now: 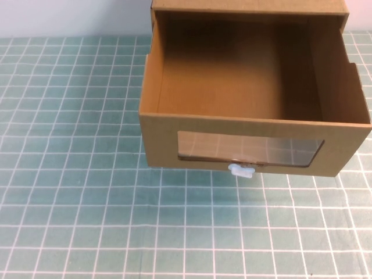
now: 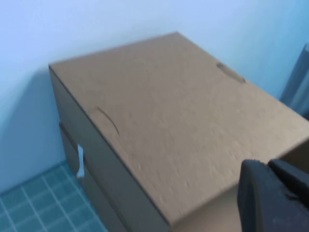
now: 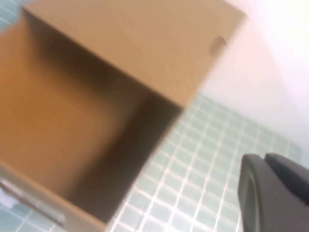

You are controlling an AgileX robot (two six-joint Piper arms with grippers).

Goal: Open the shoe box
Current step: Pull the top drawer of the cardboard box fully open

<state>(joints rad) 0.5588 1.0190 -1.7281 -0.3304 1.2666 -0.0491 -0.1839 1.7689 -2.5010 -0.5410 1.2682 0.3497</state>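
Cardboard shoe box (image 1: pixel 160 142): on green grid mat (image 1: pixel 70 174), drawer (image 1: pixel 221 75) standing out toward the robot.
Window (image 1: pixel 250 148): clear, white pull tab (image 1: pixel 242 170) just below.
Left gripper (image 2: pixel 273 193): above box top; opening cannot be told.
Right gripper (image 3: pixel 275 191): closed tight, holding nothing, seemingly over mat beside drawer.

I work at what looks like a lab test bench: a teal mat with white grid lines (image 1: pixel 70 174) covers the table, a plain pale wall (image 1: pixel 70 17) stands behind, and one brown cardboard drawer box (image 1: pixel 160 142) sits on the mat.
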